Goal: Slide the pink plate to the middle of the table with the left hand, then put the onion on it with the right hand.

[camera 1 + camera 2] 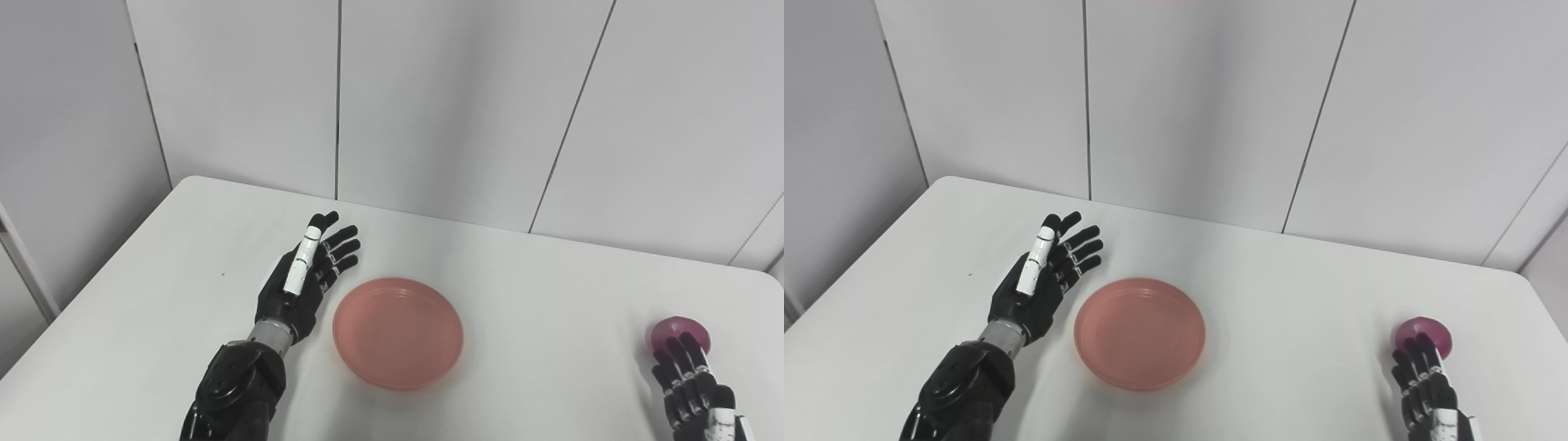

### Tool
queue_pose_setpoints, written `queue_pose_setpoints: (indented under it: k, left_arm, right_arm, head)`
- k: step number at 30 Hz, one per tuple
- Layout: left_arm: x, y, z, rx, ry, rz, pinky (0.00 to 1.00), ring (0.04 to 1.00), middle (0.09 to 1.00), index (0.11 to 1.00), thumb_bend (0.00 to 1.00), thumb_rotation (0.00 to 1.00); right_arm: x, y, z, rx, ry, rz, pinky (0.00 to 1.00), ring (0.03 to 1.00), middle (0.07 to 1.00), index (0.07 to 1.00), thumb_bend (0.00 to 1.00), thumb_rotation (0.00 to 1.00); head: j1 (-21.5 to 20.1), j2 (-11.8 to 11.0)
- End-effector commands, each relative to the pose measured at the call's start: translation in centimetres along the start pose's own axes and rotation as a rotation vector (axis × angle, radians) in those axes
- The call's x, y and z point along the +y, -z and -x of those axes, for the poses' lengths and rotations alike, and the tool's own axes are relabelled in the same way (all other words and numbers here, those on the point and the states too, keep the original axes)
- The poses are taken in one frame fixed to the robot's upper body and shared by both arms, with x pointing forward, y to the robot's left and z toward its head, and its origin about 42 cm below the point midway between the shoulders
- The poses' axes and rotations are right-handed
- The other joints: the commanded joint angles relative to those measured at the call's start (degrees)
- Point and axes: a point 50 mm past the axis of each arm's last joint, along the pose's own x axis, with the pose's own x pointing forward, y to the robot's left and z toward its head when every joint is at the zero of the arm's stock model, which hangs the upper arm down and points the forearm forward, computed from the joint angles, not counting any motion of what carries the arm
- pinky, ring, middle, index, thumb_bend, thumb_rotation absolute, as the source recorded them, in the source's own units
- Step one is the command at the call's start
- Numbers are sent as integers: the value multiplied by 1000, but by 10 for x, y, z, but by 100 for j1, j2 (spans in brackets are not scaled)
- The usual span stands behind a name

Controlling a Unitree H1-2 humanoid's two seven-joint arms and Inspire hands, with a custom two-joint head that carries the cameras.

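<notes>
Setting reads as a lab or robot test cell, not a home. Plain white rectangular surface with rounded corners (184,245) stands against bare pale grey wall panels (441,98) split by thin dark vertical seams; these panels enclose the surface behind and on its left. No decoration. On the surface only test props: shallow round pink plastic plate (398,332) near its middle, purple-red onion (680,331) toward its right edge.
</notes>
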Motion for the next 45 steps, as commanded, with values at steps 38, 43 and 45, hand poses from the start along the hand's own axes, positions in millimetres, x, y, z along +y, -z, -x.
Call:
queue_pose_setpoints:
  k: [38, 43, 45]
  left_arm:
    - [-13, 38, -20, 53, 50, -21, 809, 807, 810, 874, 607, 775]
    - [-23, 40, -13, 61, 61, 7, 805, 809, 810, 879, 599, 762]
    - [-27, 41, -10, 68, 65, 7, 822, 820, 818, 888, 591, 790]
  right_arm:
    - [18, 26, 23, 99, 20, -66, 976, 952, 952, 968, 859, 909]
    - [18, 27, 23, 96, 16, -63, 970, 949, 950, 967, 858, 911]
    - [19, 27, 23, 94, 18, -63, 965, 949, 950, 964, 860, 912]
  head:
    - [-28, 130]
    - [-51, 138]
    - [-48, 145]
